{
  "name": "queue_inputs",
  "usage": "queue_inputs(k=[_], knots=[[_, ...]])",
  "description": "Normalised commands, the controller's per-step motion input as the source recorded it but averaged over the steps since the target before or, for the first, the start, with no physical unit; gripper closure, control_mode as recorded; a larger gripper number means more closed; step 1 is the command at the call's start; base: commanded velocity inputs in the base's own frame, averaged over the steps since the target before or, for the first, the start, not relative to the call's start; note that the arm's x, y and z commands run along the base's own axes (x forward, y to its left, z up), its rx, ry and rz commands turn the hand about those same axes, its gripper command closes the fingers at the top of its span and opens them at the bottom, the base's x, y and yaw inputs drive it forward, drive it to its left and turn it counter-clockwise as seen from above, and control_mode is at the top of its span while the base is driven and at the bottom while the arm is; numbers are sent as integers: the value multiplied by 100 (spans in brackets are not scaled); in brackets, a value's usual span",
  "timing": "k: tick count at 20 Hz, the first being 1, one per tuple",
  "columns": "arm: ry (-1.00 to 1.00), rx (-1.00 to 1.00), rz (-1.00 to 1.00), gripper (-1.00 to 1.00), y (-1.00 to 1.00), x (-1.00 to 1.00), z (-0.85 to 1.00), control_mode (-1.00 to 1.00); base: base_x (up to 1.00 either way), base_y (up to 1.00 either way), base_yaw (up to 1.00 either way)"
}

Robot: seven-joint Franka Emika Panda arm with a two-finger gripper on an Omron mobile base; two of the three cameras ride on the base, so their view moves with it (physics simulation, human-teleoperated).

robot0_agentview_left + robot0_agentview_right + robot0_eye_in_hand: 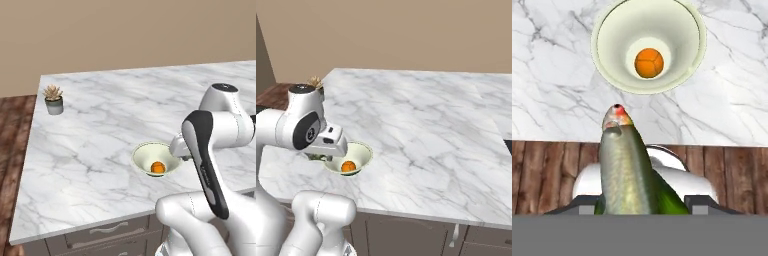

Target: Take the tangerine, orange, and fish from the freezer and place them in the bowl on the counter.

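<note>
In the hand view my gripper [641, 205] is shut on the fish [624, 165], a long grey-green fish whose red-tipped head points toward the bowl [607, 30]. The cream-green bowl [142, 150] stands near the front edge of the white marble counter [100, 125]. In it lies one small orange fruit [648, 62]; I cannot tell whether it is the tangerine or the orange. My hand [331, 141] hovers just over the counter's front edge, beside the bowl [363, 150]. The freezer is out of view.
A small grey plant pot [53, 100] sits at the counter's far left corner. Grey drawers with silver handles [107, 230] run under the counter. Brown wooden floor [12, 130] lies to the left. My own white arm [210, 150] stands close to the bowl.
</note>
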Motion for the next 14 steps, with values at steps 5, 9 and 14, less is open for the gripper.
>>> queue_inputs(k=[5, 9, 14], knots=[[0, 0, 2, 100, 0, 75, -48, -100, 0, 0, 0], [0, 0, 3, 100, 0, 78, -50, -100, 0, 0, 0], [0, 0, 3, 100, -8, 50, -56, -100, 0, 0, 0]])
